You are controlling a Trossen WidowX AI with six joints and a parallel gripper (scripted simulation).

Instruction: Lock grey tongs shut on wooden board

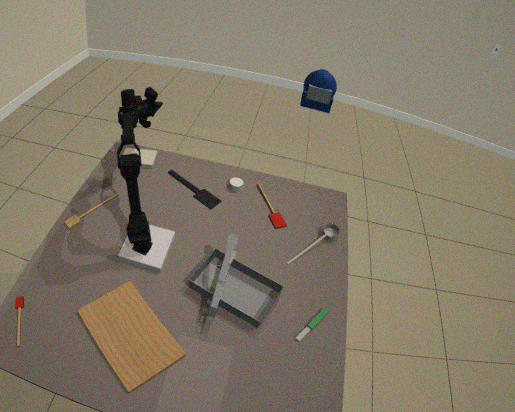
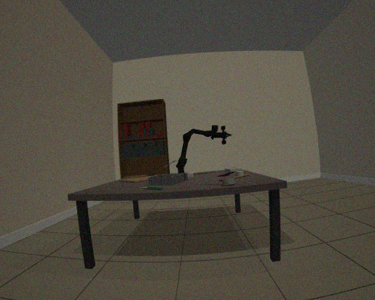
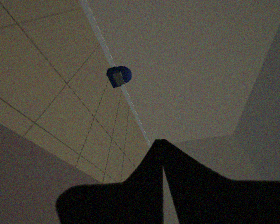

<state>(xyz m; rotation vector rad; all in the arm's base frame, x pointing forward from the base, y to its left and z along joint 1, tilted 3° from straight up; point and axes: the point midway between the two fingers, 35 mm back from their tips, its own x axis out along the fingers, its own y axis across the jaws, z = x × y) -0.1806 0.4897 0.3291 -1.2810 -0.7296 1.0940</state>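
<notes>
My gripper [image 1: 160, 105] [image 2: 231, 135] [image 3: 160, 144] is shut and empty, its fingertips meeting, held high in the air beyond the back left of the table, far from the tongs. The grey tongs [image 1: 224, 272] lie across the left part of the roasting tin [image 1: 257, 273] and stick out past both long walls. From above they show as one long bar; how far their arms stand apart is hard to tell. The dark-walled tin stands near the middle of the table. The wooden board [image 1: 132, 337] lies to the left of the tin, with nothing on it.
A black spatula [image 1: 208, 198], a white round tub [image 1: 236, 184], a red-headed spatula [image 1: 277, 220], a ladle [image 1: 308, 248] and a green-handled knife [image 1: 317, 318] lie around the tin. A wooden spatula [image 1: 73, 221] and a second red-headed spatula [image 1: 19, 322] lie at the left.
</notes>
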